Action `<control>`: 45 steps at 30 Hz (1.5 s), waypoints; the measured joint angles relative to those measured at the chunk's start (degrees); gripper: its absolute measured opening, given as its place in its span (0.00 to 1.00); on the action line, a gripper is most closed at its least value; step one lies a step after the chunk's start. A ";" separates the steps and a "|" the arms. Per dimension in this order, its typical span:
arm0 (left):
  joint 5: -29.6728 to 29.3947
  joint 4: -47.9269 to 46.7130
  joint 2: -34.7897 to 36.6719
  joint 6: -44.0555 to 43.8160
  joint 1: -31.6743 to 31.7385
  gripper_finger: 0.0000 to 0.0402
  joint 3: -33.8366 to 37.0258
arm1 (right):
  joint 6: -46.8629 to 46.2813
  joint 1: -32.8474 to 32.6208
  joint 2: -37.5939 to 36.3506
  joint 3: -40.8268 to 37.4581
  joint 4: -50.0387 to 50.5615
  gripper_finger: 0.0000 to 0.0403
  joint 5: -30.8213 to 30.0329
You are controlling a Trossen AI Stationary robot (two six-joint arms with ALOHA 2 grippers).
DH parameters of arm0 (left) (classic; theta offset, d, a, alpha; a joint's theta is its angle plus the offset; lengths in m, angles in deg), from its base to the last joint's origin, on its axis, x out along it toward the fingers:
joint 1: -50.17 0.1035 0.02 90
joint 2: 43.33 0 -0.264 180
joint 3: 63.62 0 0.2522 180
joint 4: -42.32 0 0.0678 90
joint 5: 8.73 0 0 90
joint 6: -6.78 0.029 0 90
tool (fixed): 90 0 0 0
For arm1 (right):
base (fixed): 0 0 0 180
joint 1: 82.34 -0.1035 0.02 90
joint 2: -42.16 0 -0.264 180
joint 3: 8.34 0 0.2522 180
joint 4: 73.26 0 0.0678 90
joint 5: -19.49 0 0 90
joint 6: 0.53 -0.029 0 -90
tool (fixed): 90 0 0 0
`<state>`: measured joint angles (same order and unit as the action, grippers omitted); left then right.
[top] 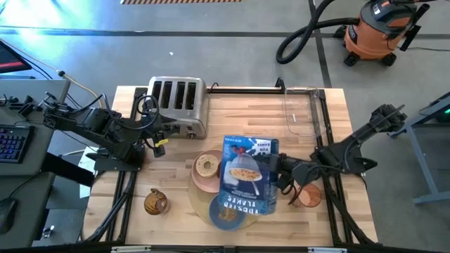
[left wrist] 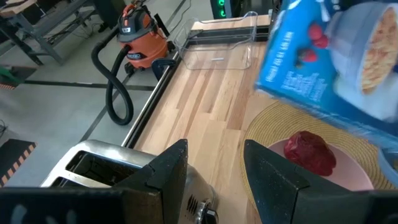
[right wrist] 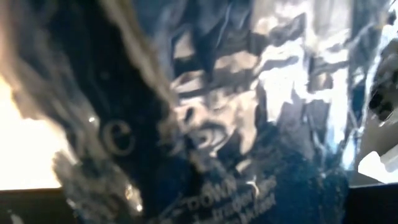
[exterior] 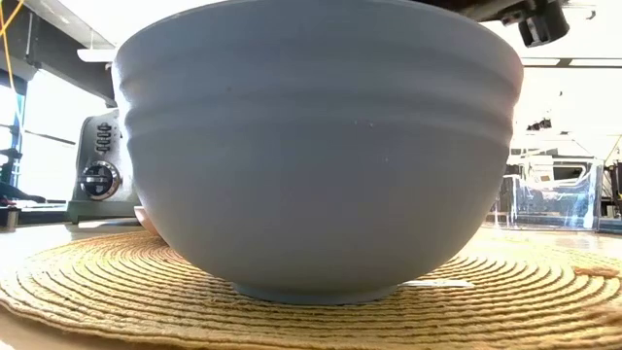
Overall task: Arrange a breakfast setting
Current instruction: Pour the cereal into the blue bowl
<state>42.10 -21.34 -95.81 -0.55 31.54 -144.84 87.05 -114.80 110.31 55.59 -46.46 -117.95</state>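
while the right pincer (top: 275, 173) is gripping the cereal box (top: 247, 176) over the bowl (top: 228, 211) on the placemat (exterior: 544, 292), pouring is underway; next, tipping further. left pincer (left wrist: 214, 180) is idling open near toaster (top: 177, 103).

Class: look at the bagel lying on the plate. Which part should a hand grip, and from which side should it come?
Grip the bagel across its ring, one finger in the centre hole and one on the outer edge, coming straight down from above. It lies flat on the plate, hole upward, so its sides are low. Approach from the toaster side; the cereal bag hangs over the other side.
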 joint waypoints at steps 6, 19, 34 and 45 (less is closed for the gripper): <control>0.02 -0.01 0.02 0.00 0.00 0.37 0.00 | -0.11 1.06 0.01 0.01 -0.19 0.61 0.76; 0.00 0.01 0.00 0.00 0.00 0.37 0.00 | -0.03 1.30 0.03 0.01 -0.17 0.61 1.45; 0.00 0.02 0.02 0.00 0.00 0.37 0.00 | 0.12 1.23 0.06 0.00 -0.64 0.61 1.35; 0.01 0.02 0.02 0.00 0.02 0.37 0.00 | 1.04 1.32 0.06 0.00 -1.02 0.61 2.27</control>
<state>42.11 -21.33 -95.80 -0.55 31.56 -144.84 88.09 -113.48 110.36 55.59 -47.48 -115.68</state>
